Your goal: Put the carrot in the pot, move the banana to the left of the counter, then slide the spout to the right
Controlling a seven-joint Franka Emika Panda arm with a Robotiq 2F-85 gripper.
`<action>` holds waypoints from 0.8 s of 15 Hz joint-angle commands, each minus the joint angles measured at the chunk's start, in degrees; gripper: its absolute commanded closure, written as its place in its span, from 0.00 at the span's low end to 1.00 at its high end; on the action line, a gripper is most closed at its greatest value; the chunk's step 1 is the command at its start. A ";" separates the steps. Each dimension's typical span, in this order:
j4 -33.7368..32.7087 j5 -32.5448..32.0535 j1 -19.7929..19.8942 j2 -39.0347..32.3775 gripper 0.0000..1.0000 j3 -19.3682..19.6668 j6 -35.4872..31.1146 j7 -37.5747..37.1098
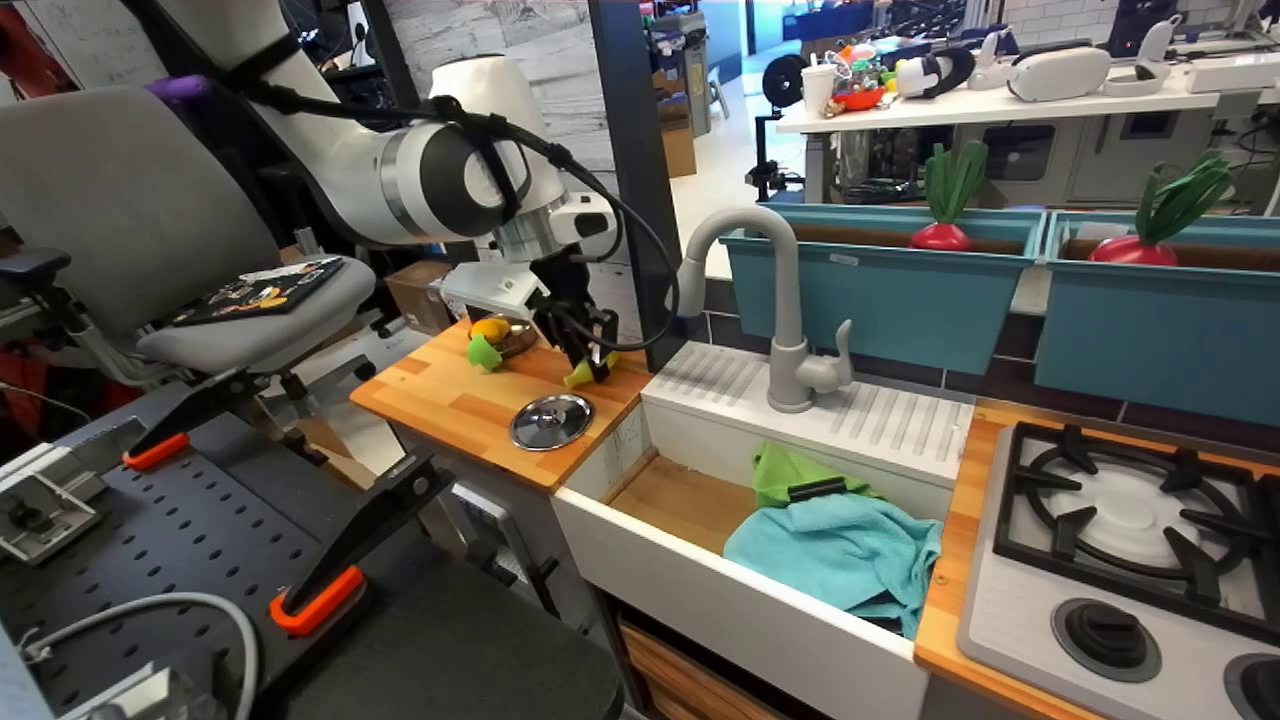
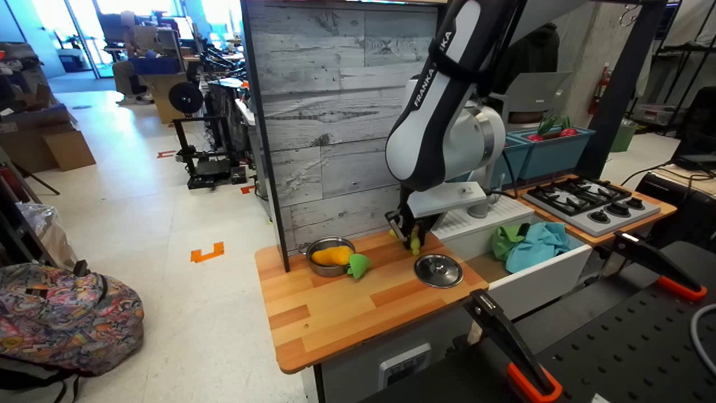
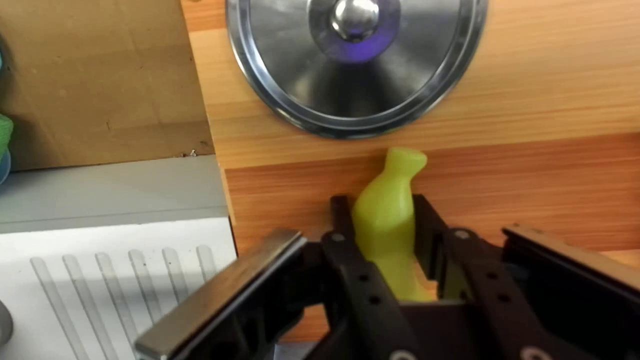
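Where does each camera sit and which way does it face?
Wrist view: behind the gripper, seen at bottom; looks down at the banana and lid.
In an exterior view: raised, looks across the sink toward the planters; arm upper left.
In an exterior view: raised, looks over the counter at the panelled wall; arm from the top.
Both exterior views share arm, sink and stove; all three, lid, banana and gripper.

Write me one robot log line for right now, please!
carrot: in pot | jaws: closed on banana | lid: on counter | spout: apart from jaws
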State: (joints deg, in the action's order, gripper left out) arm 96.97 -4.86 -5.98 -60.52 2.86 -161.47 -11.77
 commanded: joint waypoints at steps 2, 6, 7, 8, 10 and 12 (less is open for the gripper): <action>-0.36 1.11 0.13 0.15 0.94 -0.58 0.63 3.05; 3.86 -0.76 -3.64 3.02 0.93 1.89 0.39 2.80; 5.95 -1.61 -5.61 4.33 0.93 3.32 -0.35 2.15; 7.52 -2.25 -7.27 5.24 0.93 4.47 -0.75 1.71; 11.51 -3.82 -11.79 7.78 0.93 7.85 -2.21 0.03; 15.24 -5.67 -15.84 10.53 0.93 10.84 -3.07 -1.44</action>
State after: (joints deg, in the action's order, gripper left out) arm 104.54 -7.76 -15.96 -55.70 9.04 -162.07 -10.58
